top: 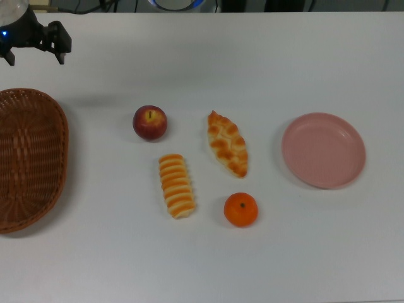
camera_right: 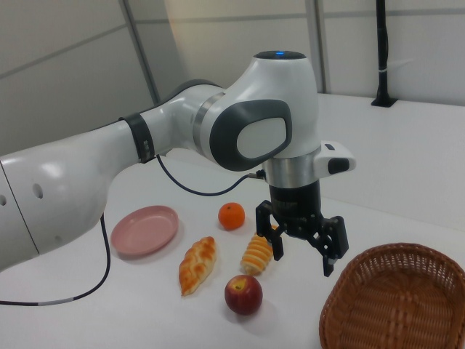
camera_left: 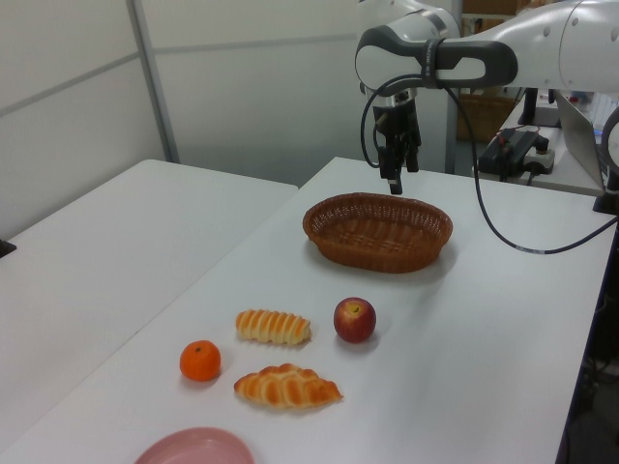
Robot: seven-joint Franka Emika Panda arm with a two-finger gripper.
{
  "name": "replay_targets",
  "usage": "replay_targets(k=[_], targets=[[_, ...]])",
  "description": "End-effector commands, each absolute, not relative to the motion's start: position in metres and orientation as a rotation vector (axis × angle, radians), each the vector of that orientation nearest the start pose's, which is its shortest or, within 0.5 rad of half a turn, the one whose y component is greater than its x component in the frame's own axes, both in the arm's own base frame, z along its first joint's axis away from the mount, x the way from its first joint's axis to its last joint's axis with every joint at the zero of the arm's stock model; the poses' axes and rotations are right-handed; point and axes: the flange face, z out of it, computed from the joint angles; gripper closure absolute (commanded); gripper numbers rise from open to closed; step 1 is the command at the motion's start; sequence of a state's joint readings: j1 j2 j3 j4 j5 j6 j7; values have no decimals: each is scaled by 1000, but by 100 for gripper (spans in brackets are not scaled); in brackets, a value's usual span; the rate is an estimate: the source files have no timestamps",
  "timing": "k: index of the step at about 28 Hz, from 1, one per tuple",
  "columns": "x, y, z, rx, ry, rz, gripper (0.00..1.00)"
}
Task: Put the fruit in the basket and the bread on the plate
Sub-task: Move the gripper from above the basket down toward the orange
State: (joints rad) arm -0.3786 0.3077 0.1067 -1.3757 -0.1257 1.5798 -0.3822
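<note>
My hand (camera_right: 300, 247) hangs released, empty; I should drop squarely over the apple (top: 150, 122), then clench gently.

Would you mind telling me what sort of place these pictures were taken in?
Most likely a robotics lab or office workspace. A robot arm with an open claw stands over plain white tables, partition walls close off the back, and a bench with cables and equipment sits behind.
</note>
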Motion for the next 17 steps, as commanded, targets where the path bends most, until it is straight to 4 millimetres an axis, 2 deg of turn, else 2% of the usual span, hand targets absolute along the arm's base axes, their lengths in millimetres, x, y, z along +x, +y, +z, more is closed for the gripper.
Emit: replay_targets(k=[1,5,7,10,12,13,17], targets=[[613,-197,534,-3214,-174,154,0],[622,-189,529,-3203,-192,100,0],[638,-156,517,-3190,-271,88,0],[649,-119,513,-3177,-353,65,0],[660,-81,516,-3158,-403,-17,0],[668,-56,516,-3138,-432,-87,0],[688,-8,500,-3122,-466,-198,0]])
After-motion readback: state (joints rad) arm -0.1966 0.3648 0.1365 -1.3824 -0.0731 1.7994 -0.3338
